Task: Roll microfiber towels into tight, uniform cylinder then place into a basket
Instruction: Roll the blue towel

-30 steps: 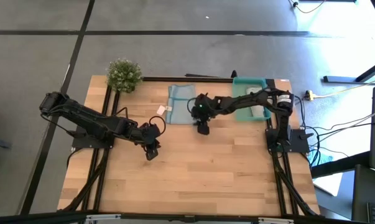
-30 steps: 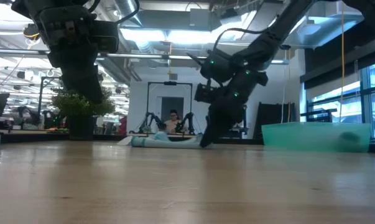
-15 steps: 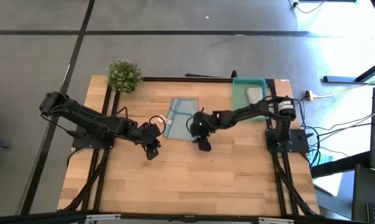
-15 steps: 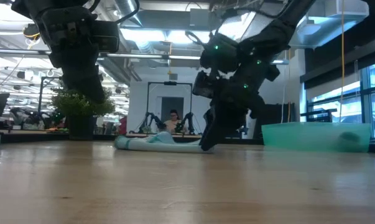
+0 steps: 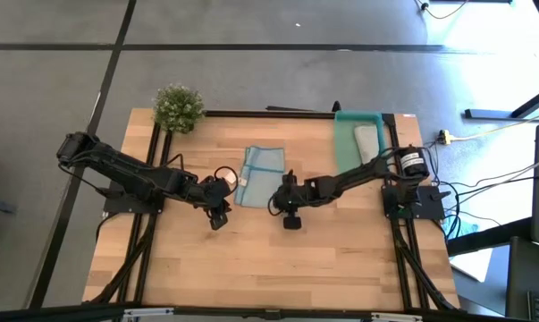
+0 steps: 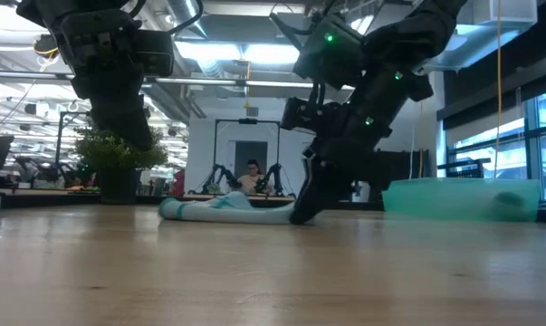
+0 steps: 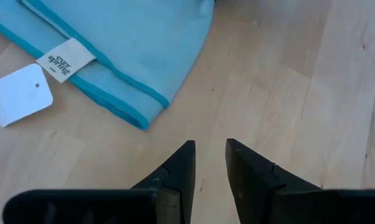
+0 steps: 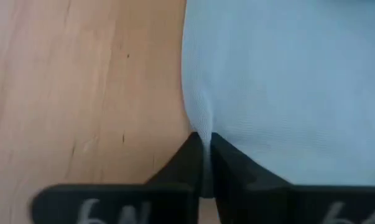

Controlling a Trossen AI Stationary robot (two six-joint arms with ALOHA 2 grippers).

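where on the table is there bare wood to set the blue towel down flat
The whole near half of the table, in front of both claws, is bare wood. So is the strip between the plant and the light blue towel. It is crowded mid-table, where the right claw pinches the towel's edge, the left claw beside it, and at the teal bin.

My arms: two, matte black, jointed tubular segments with black cables looped along them. Right arm carries a silver-white cylindrical collar near its base and small green indicator lights on the wrist housing. Left claw [image 7: 209, 163]: two dark tapered fingers, wedge-shaped, smooth faces. Right claw [image 8: 203, 163]: same dark fingers; white characters printed on the black bar beneath them.
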